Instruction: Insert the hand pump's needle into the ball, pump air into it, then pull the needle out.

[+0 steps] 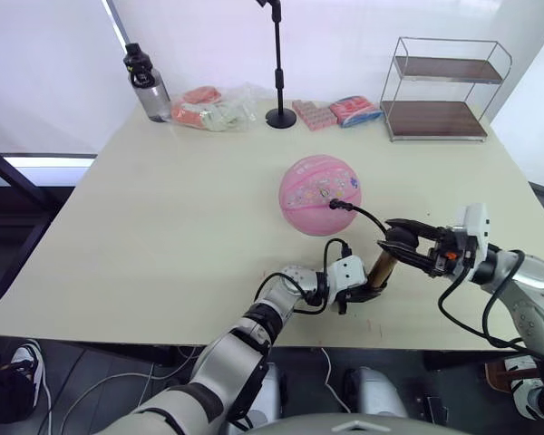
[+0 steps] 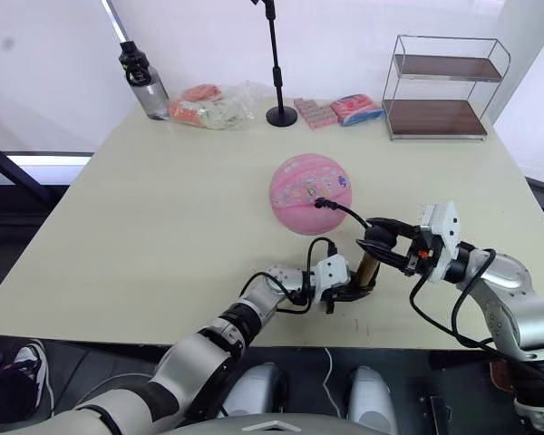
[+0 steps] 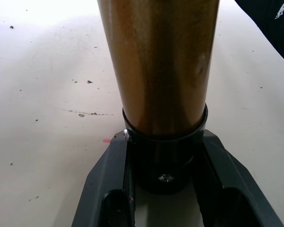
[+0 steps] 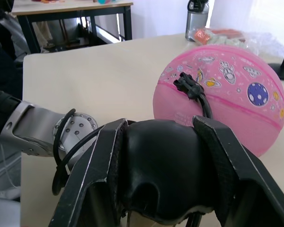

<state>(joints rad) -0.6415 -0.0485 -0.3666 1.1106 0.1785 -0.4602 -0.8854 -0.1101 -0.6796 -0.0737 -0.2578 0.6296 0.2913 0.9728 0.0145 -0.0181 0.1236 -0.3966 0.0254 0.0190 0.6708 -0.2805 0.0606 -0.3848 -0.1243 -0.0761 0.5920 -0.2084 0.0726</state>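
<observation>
The pink ball (image 1: 320, 194) rests near the middle of the table. The needle's black fitting (image 1: 337, 204) sits plugged into its near side, and the metal pin is hidden. A thin black hose (image 1: 367, 216) curves from it to the hand pump (image 1: 381, 268), which stands tilted at the front edge. My left gripper (image 1: 367, 292) is shut on the pump's black bottom cap (image 3: 163, 156) below the gold barrel (image 3: 158, 61). My right gripper (image 1: 401, 241) is shut on the black T-handle (image 4: 161, 165) on top, with the ball (image 4: 236, 94) just beyond.
Along the far edge stand a dark water bottle (image 1: 147, 83), a bag of snacks (image 1: 213, 107), a black stand (image 1: 280, 116), pink packets (image 1: 335, 111) and a wire shelf (image 1: 444, 89). The table's front edge (image 1: 163, 333) runs just below my grippers.
</observation>
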